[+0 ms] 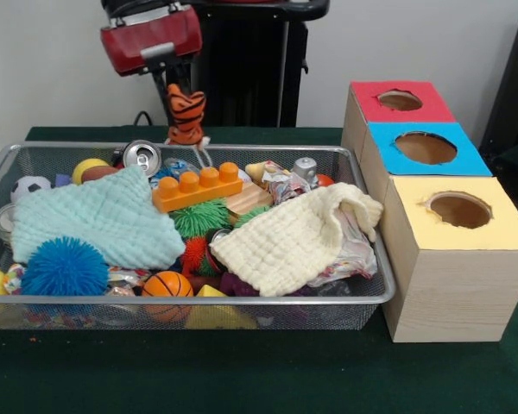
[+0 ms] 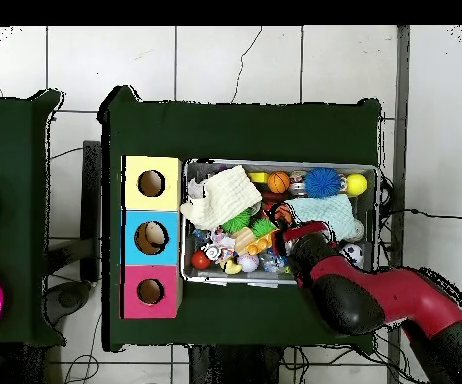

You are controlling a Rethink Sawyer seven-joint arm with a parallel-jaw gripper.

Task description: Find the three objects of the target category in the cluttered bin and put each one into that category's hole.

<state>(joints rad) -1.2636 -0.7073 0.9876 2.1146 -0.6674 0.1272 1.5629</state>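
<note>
— Three boxes (image 1: pixel 440 216) stand in a row beside the basket (image 1: pixel 363 297): red-topped farthest from the front camera, blue in the middle, yellow nearest. Where is the gripper?

— Up over the middle of the basket. The gripper (image 1: pixel 180 97) hangs from the red arm (image 1: pixel 151 39) and is closed on the tiger toy (image 1: pixel 186 114) — orange with black stripes — which dangles clear above the clutter, a pale cord trailing under it.

— And the red box's hole (image 1: pixel 400 100)?

— Well off to the side of the toy in the front view, at the far end of the row. From overhead the red-topped box (image 2: pixel 150 291) sits nearest the robot's base, and its hole (image 2: pixel 150 291) looks dark; the blue box's hole (image 2: pixel 151 238) shows something pale inside.

— What lies in the basket?

— Plenty. A mint-green cloth (image 1: pixel 95 220) and a cream cloth (image 1: pixel 293 241) cover much of it; between them sit an orange building brick (image 1: pixel 198 187) and a green spiky ball (image 1: pixel 200 216). A blue spiky ball (image 1: pixel 65 267) and a small basketball (image 1: pixel 167 289) lie by the near rim, a soda can (image 1: pixel 142 157) by the far rim.

— Any yellow-tan toy?

— A pale tan shape (image 1: pixel 261 172) shows just behind the brick, but I cannot tell what it is
</note>
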